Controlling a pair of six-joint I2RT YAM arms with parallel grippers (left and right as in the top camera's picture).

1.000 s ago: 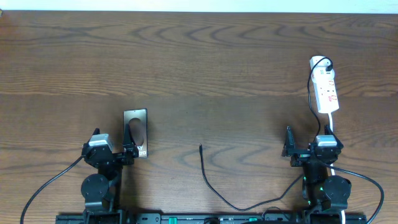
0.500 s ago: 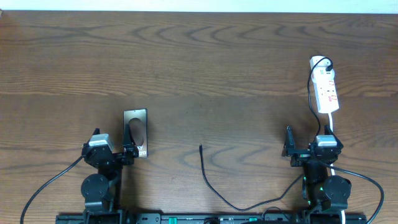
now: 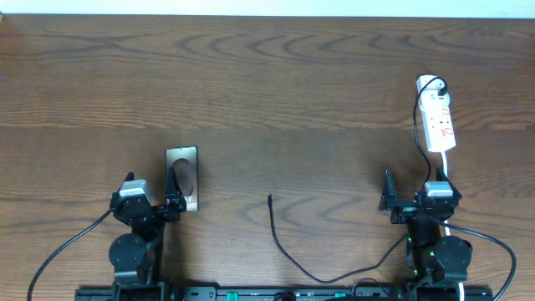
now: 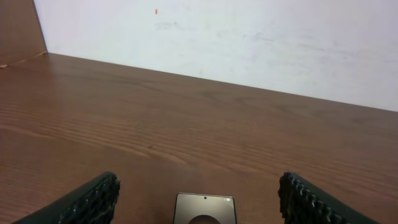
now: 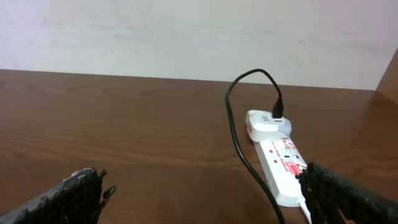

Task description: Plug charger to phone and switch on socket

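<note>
The left claw [image 4: 198, 186] is hovering well above the wooden worktop [image 3: 292, 84], its two fingers [image 4: 93, 200] standing wide apart and gripping nothing. The phone [image 3: 182, 178] is lying flat on the worktop just ahead of this claw, with its long side running away from the robot. In the left wrist view only one end of it is showing, at the bottom edge between the fingers. From overhead the claw's inner finger is overlapping the phone's near end, but the two are not touching. The right claw [image 5: 205, 186] is likewise holding its fingers spread wide and empty, and it is facing the socket [image 3: 439, 121]. The socket is resting on the right side of the worktop ahead of that claw, with its white cord [image 5: 306, 208] leading back toward the robot. A white adapter [image 5: 264, 121] is sitting at the socket's far end, and the charger [image 3: 281, 242] is rising from it in a black loop and running down beside the strip. Its free length is curving across the worktop between the two arms. The connector tip [image 3: 269, 198] is lying loose on the wood, to the right of the phone and well apart from it. The switches are showing too small to read.
</note>
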